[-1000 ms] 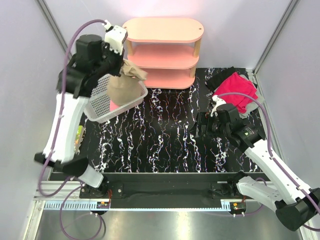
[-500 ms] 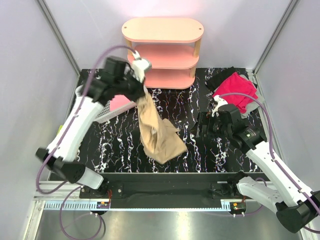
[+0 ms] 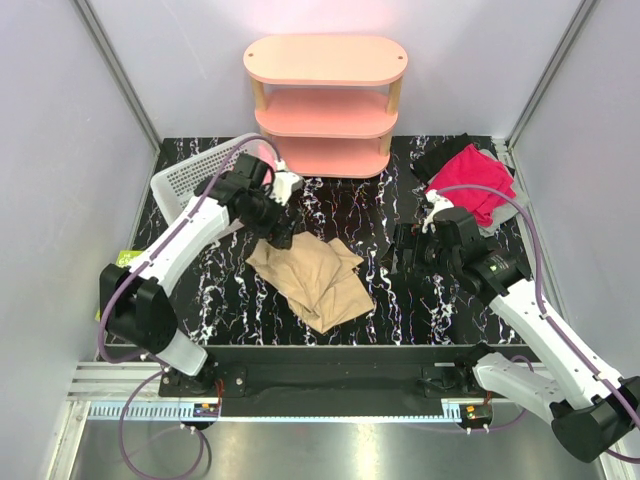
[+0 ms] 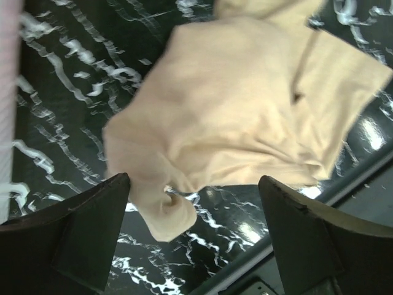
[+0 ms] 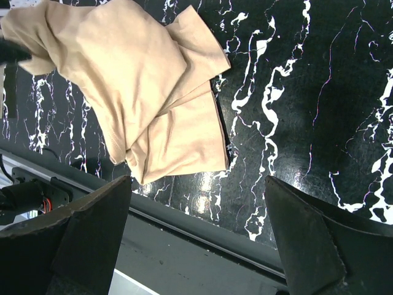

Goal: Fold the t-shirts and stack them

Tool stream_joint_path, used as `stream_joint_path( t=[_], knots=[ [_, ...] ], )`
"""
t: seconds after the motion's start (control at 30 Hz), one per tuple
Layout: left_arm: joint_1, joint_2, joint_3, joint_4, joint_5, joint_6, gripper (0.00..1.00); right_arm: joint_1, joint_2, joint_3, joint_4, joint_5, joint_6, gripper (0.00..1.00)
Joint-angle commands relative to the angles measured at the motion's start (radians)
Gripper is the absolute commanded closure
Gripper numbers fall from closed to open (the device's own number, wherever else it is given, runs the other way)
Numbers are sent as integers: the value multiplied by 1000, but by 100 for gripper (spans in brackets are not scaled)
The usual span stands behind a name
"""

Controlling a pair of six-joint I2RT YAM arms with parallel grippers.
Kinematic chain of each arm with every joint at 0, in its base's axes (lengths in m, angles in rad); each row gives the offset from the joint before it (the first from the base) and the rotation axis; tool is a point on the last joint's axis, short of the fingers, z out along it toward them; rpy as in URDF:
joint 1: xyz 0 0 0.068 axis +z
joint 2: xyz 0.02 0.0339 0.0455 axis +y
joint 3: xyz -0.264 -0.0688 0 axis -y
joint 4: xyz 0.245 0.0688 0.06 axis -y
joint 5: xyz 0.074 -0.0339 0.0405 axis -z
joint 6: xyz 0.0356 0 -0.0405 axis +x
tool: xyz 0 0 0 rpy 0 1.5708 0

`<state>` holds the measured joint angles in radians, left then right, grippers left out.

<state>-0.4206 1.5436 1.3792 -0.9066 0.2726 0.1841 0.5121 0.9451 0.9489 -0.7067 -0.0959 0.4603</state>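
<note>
Tan t-shirt (image 3: 312, 278) crumpled flat, long axis far-left to near-right.

- The left arm (image 3: 175, 250) is built of white links joined by black joint housings.
- The right arm (image 3: 535, 325) is finished likewise, with white shells and black joints.
- A purple cable (image 3: 541, 270) is routed along each arm.
- Dark, matt, wedge-shaped fingers (image 4: 77, 236) are recorded in both wrist views.

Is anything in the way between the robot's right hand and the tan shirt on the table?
No, nothing visible. Only bare black table lies between the open right hand and the tan t-shirt crumpled to its left.
</note>
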Motion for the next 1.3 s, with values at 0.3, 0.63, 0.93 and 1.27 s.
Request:
stream_joint_path(
  t=[0.3, 0.63, 0.93, 1.27],
  knots=[
    [183, 145, -54, 143, -16, 6, 7, -1, 4, 1, 35, -13, -11, 3],
    [371, 317, 133, 160, -73, -47, 8, -1, -15, -6, 32, -15, -17, 3],
    [499, 346, 218, 149, -116, -55, 9, -1, 12, -9, 29, -24, -22, 2],
    [722, 221, 94, 198, -115, -19, 7, 0, 58, -10, 62, -96, -31, 0]
  ],
)
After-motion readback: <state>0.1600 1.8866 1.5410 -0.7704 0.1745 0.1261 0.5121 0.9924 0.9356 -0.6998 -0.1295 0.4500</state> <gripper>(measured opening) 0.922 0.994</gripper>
